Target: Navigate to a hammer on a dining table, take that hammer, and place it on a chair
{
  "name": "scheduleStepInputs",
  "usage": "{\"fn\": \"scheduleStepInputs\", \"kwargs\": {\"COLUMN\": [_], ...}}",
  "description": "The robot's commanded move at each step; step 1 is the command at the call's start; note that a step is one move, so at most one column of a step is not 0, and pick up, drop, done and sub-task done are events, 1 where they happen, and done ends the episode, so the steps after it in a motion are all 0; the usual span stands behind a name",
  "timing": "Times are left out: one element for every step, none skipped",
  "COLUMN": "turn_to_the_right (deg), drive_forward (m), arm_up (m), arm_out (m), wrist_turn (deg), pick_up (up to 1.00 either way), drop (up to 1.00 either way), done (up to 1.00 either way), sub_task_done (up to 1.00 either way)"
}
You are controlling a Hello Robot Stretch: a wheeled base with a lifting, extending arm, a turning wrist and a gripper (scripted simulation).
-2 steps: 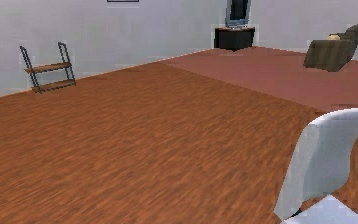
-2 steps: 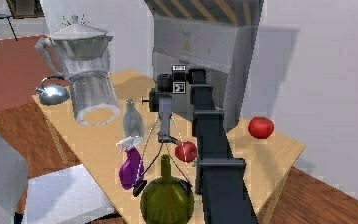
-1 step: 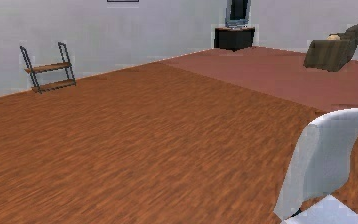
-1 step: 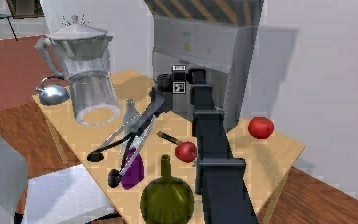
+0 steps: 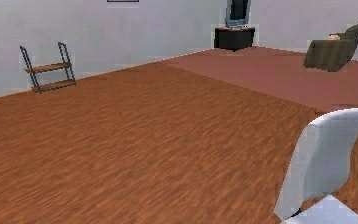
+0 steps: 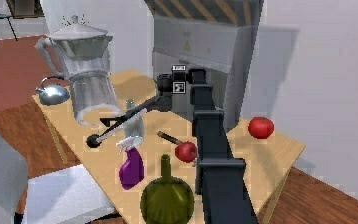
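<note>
A light wooden dining table (image 6: pixel 272 155) stands in the arm side view. My arm reaches over it from the bottom edge, and the gripper (image 6: pixel 139 106) sits left of its two white squares. The long dark thing with a grey part slanting over the tabletop is the gripper itself, its fingers reaching down-left. I cannot tell whether the gripper holds anything. A white chair (image 6: pixel 52 195) stands at the table's near left corner and shows again at the forward view's bottom right as a white chair (image 5: pixel 322 160).
On the table stand a large silver metal coffee pot, a silver kettle (image 6: pixel 52 93), a purple spray bottle (image 6: pixel 132 165), a green bottle (image 6: pixel 167 195) and two red round things (image 6: pixel 261 127). Ahead lie open wood floor, a metal shelf (image 5: pixel 49 68), an armchair (image 5: pixel 335 50) and a corner stand (image 5: pixel 234 36).
</note>
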Motion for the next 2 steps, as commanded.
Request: {"fn": "scheduleStepInputs", "kwargs": {"turn_to_the_right": [0.0, 0.0], "drive_forward": [0.0, 0.0], "arm_up": [0.0, 0.0], "arm_out": [0.0, 0.0], "wrist_turn": [45.0, 45.0], "pick_up": [0.0, 0.0], "drop": [0.0, 0.0], "done": [0.0, 0.0], "sub_task_done": [0.0, 0.0]}}
